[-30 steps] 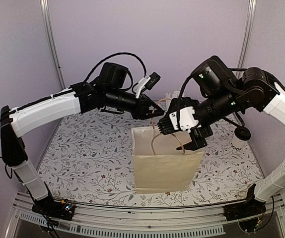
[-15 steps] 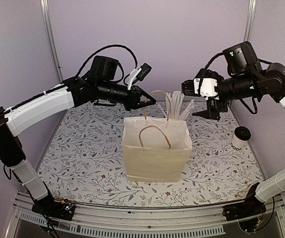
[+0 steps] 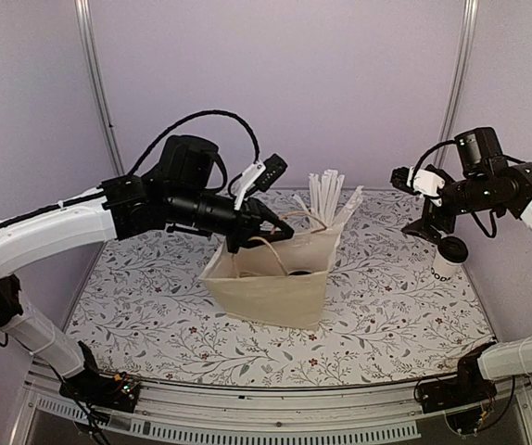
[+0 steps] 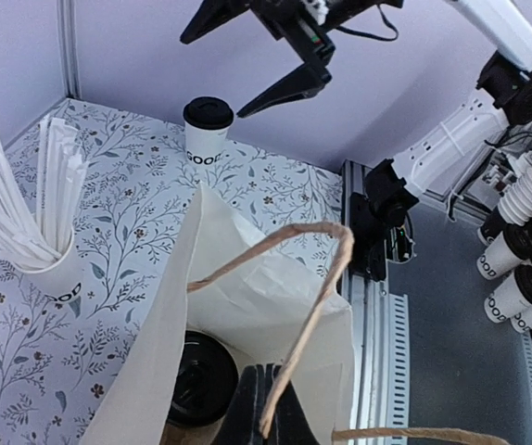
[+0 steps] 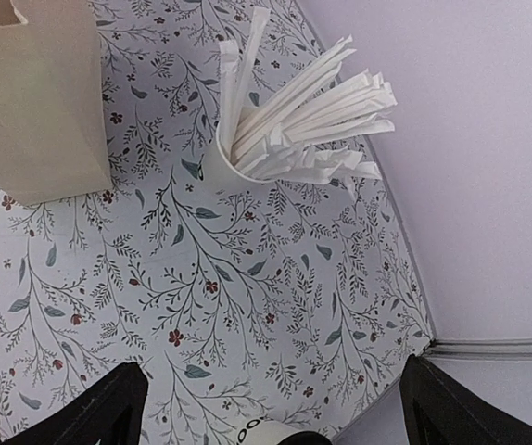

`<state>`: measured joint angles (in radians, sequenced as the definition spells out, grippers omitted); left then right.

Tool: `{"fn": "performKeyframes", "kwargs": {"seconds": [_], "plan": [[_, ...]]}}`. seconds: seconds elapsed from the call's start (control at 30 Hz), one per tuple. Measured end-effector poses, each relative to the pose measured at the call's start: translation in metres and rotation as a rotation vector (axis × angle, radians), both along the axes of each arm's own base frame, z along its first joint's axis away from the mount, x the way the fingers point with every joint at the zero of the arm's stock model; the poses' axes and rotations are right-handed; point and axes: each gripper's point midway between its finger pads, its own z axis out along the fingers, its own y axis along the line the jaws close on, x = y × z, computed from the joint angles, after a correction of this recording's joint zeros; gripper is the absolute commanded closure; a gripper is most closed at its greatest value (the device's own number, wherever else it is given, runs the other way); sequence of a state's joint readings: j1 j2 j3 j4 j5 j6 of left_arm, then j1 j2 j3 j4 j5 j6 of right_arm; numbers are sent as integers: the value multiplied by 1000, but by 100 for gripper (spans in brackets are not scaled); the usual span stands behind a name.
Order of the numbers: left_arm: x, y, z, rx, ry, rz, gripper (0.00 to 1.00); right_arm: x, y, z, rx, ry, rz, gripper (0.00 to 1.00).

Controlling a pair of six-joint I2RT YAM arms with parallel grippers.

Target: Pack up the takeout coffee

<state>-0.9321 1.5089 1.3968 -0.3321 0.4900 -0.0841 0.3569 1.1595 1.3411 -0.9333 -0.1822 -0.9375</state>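
Progress seems partway: a black-lidded cup (image 4: 198, 378) sits down in the paper bag (image 3: 266, 297), whose handle loop your left jaws pinch tight, but the takeout coffee (image 3: 449, 257) stands on the tabletop (image 3: 155, 297) just below your right jaws, spread wide, not yet gripped

Paper bag (image 3: 268, 289) is sitting mid-bench (image 3: 145, 287). Straw cup (image 3: 327, 206) is standing just behind bag, twd its right rear corner. Takeout coffee (image 3: 449, 258) is standing well apart to bag's right, nr bench's right edge. A round lid (image 4: 195, 378) is lying inside bag, at the bottom. Left claw (image 3: 264, 225) is hanging over bag's top, pinching a handle loop (image 4: 317, 306) btwn its tips. Right claw (image 3: 412, 204) is hanging spread wide, right of bag, above the coffee.
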Motion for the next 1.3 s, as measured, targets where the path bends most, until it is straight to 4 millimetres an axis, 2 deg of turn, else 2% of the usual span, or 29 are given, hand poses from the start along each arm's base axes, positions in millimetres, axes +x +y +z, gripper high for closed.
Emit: {"fn": "performKeyframes", "kwargs": {"seconds": [0.2,0.37,0.53,0.73,1.0,1.3], "plan": [[-57,11,6,-31,-34,-24,100,-8,-4,-24,30,65,-32,1],[-94,19,5,-73,-40,-45,100,-5,-14,-36,42,93,-76,1],[-127,24,-18,-73,-14,-68,100,-8,-22,-56,31,140,-105,1],[-156,27,-39,-86,-13,-79,100,-6,-29,-59,37,151,-134,1],[-168,27,-27,-171,-31,-66,100,-5,-37,-68,29,190,-159,1],[-150,26,-13,-196,-14,5,100,-7,-39,-68,28,206,-163,1]]}}
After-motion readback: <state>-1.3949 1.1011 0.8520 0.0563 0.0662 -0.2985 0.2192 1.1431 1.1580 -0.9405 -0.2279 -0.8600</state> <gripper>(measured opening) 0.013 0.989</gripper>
